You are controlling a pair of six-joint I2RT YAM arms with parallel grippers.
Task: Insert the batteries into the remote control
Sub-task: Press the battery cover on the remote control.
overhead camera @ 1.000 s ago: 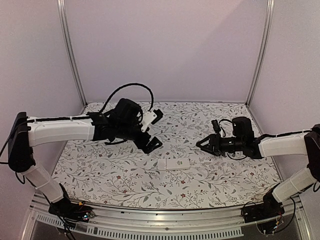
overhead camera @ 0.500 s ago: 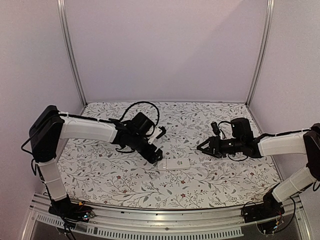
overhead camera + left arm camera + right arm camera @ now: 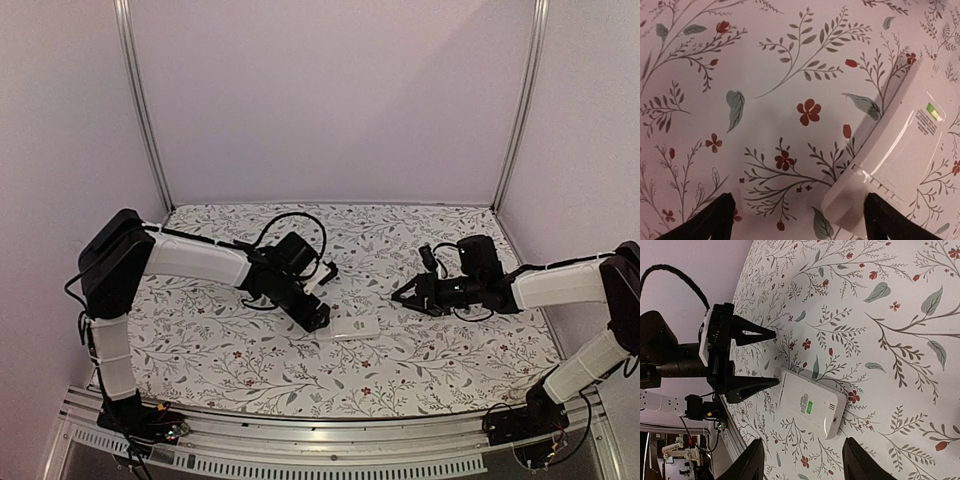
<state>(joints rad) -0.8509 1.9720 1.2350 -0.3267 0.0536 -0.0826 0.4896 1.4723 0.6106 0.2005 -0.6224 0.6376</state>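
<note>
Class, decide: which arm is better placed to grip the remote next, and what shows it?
Left. Its open gripper sits right at one end of the remote, one finger tip at that end's corner. The right gripper hangs well apart from it, with nothing seen between its fingers.

Probably a lab test booth: plain walls (image 3: 330, 100), aluminium posts (image 3: 140, 100), floral-cloth table (image 3: 200, 350).

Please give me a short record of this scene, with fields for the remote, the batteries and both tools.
remote control: lies flat on the floral cloth, label side up, buttons hidden
batteries: none visible in any view
left tool: open, low, at the end of the remote control
right tool: open, empty, apart from the remote control
</note>
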